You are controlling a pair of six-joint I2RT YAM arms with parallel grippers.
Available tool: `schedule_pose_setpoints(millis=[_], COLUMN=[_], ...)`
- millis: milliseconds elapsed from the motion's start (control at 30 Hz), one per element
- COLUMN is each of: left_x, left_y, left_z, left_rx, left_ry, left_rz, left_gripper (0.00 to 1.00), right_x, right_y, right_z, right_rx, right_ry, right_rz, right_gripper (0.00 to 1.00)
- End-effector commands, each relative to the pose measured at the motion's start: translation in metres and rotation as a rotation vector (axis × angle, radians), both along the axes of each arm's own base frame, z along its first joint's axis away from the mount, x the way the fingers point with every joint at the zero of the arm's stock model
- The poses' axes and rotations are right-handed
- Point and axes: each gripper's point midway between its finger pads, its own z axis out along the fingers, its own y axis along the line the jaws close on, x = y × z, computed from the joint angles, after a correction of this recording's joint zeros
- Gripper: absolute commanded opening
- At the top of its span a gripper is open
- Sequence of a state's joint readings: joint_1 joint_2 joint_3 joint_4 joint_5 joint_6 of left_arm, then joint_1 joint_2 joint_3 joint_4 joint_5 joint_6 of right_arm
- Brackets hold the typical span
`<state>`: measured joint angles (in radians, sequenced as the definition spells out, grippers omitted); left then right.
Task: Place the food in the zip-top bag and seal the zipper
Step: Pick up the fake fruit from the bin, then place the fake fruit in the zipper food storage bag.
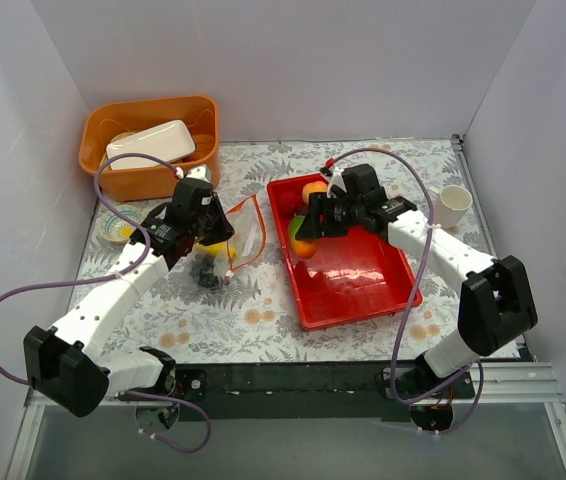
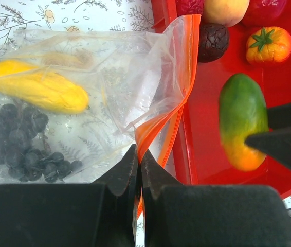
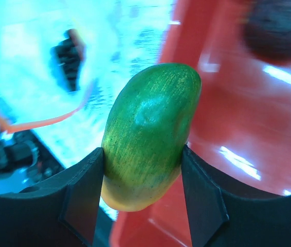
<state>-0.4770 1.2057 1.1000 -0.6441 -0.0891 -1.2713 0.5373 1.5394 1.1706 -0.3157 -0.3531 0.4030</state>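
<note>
The floral-clothed bench (image 1: 263, 320) carries the red tray (image 1: 363, 290) on the right and, just beside its left rim, the zip-top bag (image 2: 109, 67), its mouth held up off the bench and turned toward the tray. The bag is thin, crinkly film, so I judge it light, floppy and prone to collapse shut unless it is held. The left gripper (image 2: 138, 159) is closed on the mouth edge, pinching it at the strip, which seems the only firm place to take it. The mango (image 3: 148, 128) is clamped across its middle by the right gripper (image 3: 143, 170), over the tray's left side near the bag. It looks like a hard, smooth, light toy whose rounded flanks could squirt out of a flat-fingered pinch, so the widest belly is the sound hold. Already inside the bag are the yellow oblong piece (image 2: 37, 85) and the grape bunch (image 2: 27, 149), the latter knobbly and easier to catch. The zipper (image 2: 181, 87) is a narrow orange-red strip, stiffer than the film but buckled here; it will likely need pressing along its whole length. A peach-orange ball (image 2: 225, 7) and a dark red ball (image 2: 212, 41) wait in the tray and are probably apt to roll.
</note>
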Motion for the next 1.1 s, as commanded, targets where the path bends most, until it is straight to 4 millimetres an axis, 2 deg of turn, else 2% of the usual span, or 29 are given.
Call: schedule_pose_setpoints(millis=[0,267,333,533,567,600,667,800,833,900,1067], left_x=[0.003,0.002,0.001,-0.001,-0.002,-0.003,-0.005,-0.006,-0.006,-0.006,-0.005], left_y=[-0.004,-0.006,-0.005,-0.005,-0.005,-0.005,-0.004,-0.003,-0.003,-0.005,-0.005], left_z=[0.002,0.001,0.002,0.002,0.002,0.0,0.0,0.001,0.001,0.004,0.007], left_rx=[-0.012,-0.02,-0.02,-0.026,-0.027,-0.026,-0.027,-0.031,-0.034,-0.042,-0.042], left_ry=[-0.012,-0.006,-0.006,-0.007,-0.006,-0.001,-0.001,-0.008,-0.008,-0.01,-0.016], left_rz=[-0.019,-0.024,-0.024,-0.025,-0.026,-0.028,-0.027,-0.023,-0.023,-0.026,-0.026], left_gripper=[0.0,0.0,0.0,0.0,0.0,0.0,0.0,0.0,0.0,0.0,0.0], right_x=[-0.014,-0.04,-0.044,-0.032,-0.03,-0.026,-0.022,-0.014,-0.011,-0.007,0.011], right_y=[0.042,0.099,0.111,0.129,0.131,0.134,0.136,0.142,0.145,0.146,0.149], right_z=[0.059,0.091,0.091,0.064,0.053,0.056,0.048,0.048,0.053,0.049,0.054], right_rx=[0.198,0.33,0.329,0.307,0.289,0.289,0.271,0.271,0.276,0.26,0.241], right_ry=[-0.073,-0.072,-0.072,0.003,0.033,0.024,0.044,0.032,0.021,0.028,0.016], right_rz=[0.112,0.23,0.249,0.231,0.219,0.216,0.209,0.204,0.203,0.196,0.116], right_gripper=[0.35,0.37,0.38,0.38,0.37,0.37,0.37,0.37,0.37,0.37,0.38])
